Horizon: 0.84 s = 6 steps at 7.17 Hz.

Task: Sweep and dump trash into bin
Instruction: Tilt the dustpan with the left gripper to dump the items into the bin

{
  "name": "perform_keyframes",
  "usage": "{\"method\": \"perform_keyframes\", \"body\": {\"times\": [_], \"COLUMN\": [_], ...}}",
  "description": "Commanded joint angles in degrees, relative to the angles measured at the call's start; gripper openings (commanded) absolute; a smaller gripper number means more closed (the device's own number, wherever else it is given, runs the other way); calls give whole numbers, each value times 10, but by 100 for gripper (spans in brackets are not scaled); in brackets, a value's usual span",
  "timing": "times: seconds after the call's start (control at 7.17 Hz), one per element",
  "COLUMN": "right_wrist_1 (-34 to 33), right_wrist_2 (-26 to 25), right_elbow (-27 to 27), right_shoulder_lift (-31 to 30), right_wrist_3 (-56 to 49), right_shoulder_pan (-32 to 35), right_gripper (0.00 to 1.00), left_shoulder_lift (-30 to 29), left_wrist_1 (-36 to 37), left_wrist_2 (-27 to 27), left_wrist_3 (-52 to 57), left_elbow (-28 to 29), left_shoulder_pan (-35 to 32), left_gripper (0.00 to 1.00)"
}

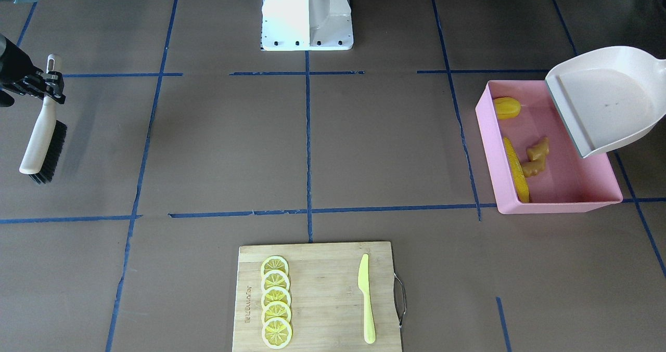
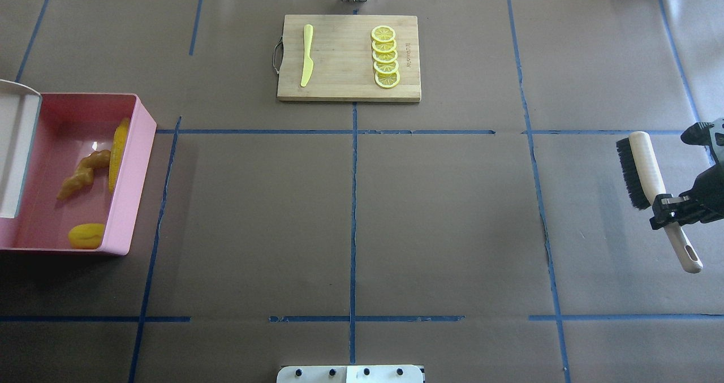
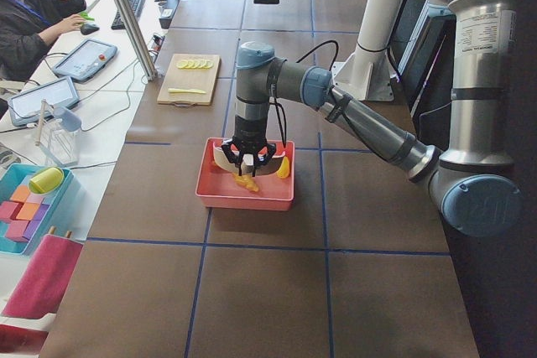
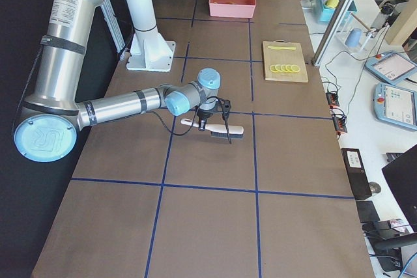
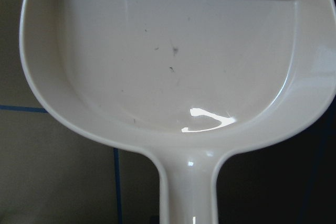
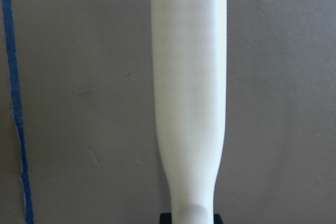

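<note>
Fingers of our right gripper (image 2: 667,213) are clenched on the pale handle of the brush (image 2: 645,171), near the table's (image 2: 441,213) right edge; the bristled head points toward the far edge, black bristles facing the table's middle. The bristles hang clear of the surface.

Our left gripper (image 3: 252,155) shows only in the side view, above the bin (image 1: 562,205), and its fingers grip the dustpan's handle. The beige dustpan (image 1: 609,97) hangs tilted over the bin's outer wall, its lip lowest.

This pink bin stands by the table's left edge with all the trash in it. The corn cob (image 1: 516,169) lies along the wall facing the table's middle, the ginger root (image 1: 537,157) is just beside it, and the lumpy fruit (image 1: 507,107) sits in the corner nearest our base.

At the middle of the far edge a cutting board (image 1: 322,289) carries lemon slices (image 1: 276,300) and a yellow-green knife (image 1: 366,300).
</note>
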Motion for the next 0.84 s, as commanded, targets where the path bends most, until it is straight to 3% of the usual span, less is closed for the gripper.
{"method": "perform_keyframes", "body": {"times": [0.0,0.7], "right_wrist_1": [18,19], "right_wrist_2": [-38,-35], "right_elbow": [-13,-27], "right_shoulder_lift": [-4,-2], "right_wrist_3": [35,36], "right_shoulder_pan": [-52,-65], "right_gripper": [3,5], "left_shoulder_lift": [-3,-22], "left_wrist_1": [0,-1], "left_wrist_2": [-107,-158], "left_wrist_3": [-27,-64], "left_elbow": [1,4], "left_shoulder_pan": [-1,-1], "left_gripper": [0,0]}}
